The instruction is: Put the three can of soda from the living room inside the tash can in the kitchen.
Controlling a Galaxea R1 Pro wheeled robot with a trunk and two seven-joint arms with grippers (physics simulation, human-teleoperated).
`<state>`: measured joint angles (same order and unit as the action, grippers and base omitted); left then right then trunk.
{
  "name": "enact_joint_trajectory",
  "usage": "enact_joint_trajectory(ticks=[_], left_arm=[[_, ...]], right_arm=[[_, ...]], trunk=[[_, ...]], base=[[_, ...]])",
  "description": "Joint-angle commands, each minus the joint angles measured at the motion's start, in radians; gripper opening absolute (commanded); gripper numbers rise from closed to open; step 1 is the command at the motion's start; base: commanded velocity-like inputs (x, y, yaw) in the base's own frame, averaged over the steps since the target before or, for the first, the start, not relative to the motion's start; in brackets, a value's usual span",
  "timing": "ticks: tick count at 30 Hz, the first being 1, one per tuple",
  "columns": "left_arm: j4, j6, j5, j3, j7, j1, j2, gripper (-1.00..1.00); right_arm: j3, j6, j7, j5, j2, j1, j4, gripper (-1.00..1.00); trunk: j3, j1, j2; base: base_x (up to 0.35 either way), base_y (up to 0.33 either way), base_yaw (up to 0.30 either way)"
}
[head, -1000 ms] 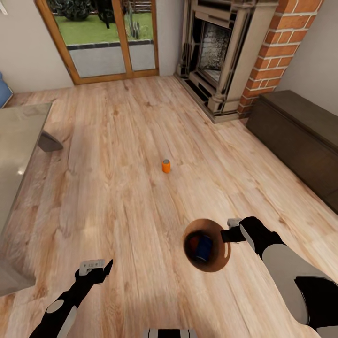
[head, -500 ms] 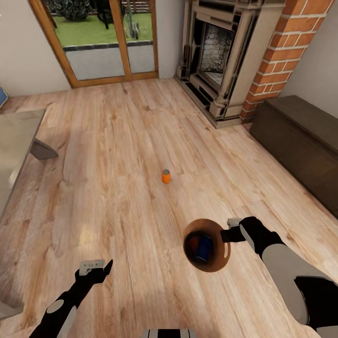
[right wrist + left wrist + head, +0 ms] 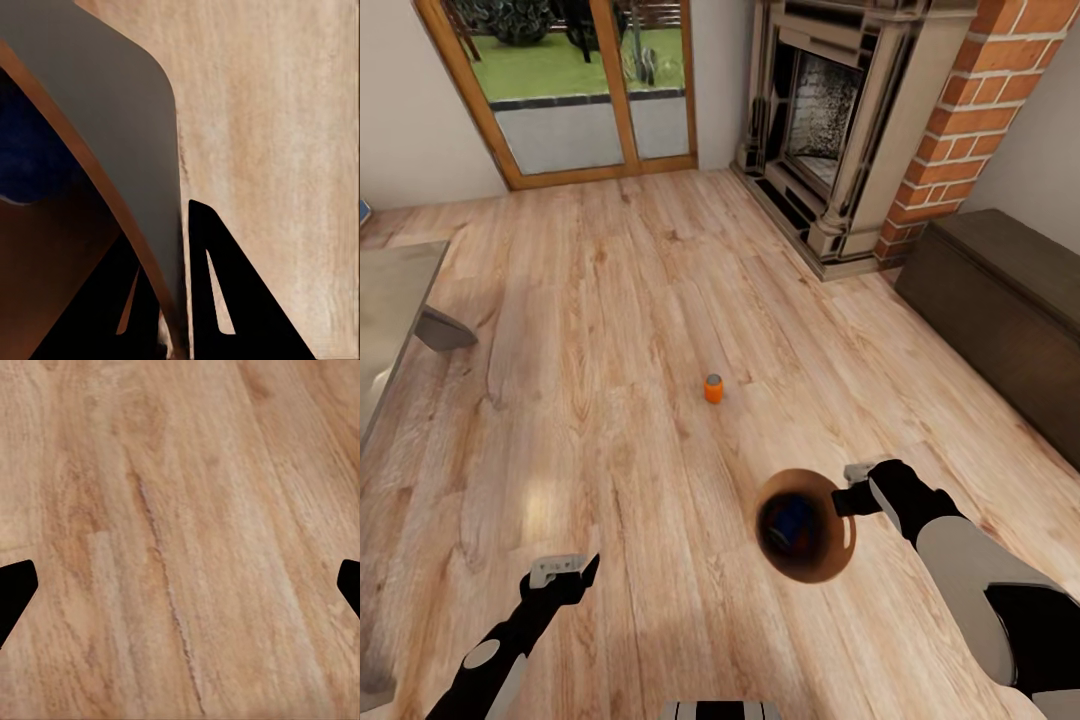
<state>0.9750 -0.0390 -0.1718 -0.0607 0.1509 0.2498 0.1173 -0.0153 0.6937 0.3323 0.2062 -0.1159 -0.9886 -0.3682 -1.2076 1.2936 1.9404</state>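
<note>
One orange can of soda [image 3: 713, 388] stands upright on the light wood-plank floor of the living room, ahead of both arms. My right gripper [image 3: 848, 497] is shut on the rim of the tash can [image 3: 838, 545], a round wooden bin held just above the floor. A blue can of soda [image 3: 792, 518] lies in its dark inside. In the right wrist view the fingers [image 3: 202, 292] pinch the bin's thin wall [image 3: 112, 150]. My left gripper [image 3: 560, 570] hangs low at the near left, open and empty, over bare planks [image 3: 180, 585].
A brick fireplace [image 3: 840, 120] stands at the far right, with a long dark brown cabinet [image 3: 1000, 290] along the right wall. A grey low table [image 3: 390, 300] juts in from the left. Wood-framed glass doors [image 3: 580, 90] close the far wall.
The whole view has shifted: the orange can now sits lower and closer, and the table has slid off to the left. Both arms hold the same pose, the bin still gripped.
</note>
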Motion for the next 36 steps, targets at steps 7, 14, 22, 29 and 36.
enact_joint_trajectory(ticks=[7,14,22,29,36], left_arm=[[-0.02,-0.002,0.0,0.0,0.0,0.0,0.0,1.0],[-0.02,-0.002,0.0,0.0,0.0,0.0,0.0,1.0],[-0.033,0.038,-0.024,-0.018,0.037,-0.024,0.01,1.0],[-0.034,0.04,-0.029,-0.02,0.041,-0.027,0.011,1.0],[-0.037,0.036,-0.028,-0.021,0.039,-0.027,0.012,1.0]], right_arm=[[0.003,0.004,0.003,0.063,0.0,0.0,0.0,-1.0],[0.003,0.004,0.003,0.124,0.0,0.0,0.0,-1.0],[0.006,-0.02,0.01,0.18,0.017,0.043,-0.038,-1.0],[0.006,-0.023,0.008,-0.077,0.022,0.063,-0.049,-1.0],[0.006,-0.024,0.008,-0.077,0.022,0.063,-0.05,-1.0]], trunk=[[0.0,0.0,0.0],[0.0,0.0,0.0],[0.0,0.0,0.0],[0.0,0.0,0.0],[0.0,0.0,0.0]], base=[[0.012,0.0,0.0],[0.012,0.0,0.0],[0.169,0.0,0.0],[0.303,0.0,0.0],[0.322,0.0,-0.004]])
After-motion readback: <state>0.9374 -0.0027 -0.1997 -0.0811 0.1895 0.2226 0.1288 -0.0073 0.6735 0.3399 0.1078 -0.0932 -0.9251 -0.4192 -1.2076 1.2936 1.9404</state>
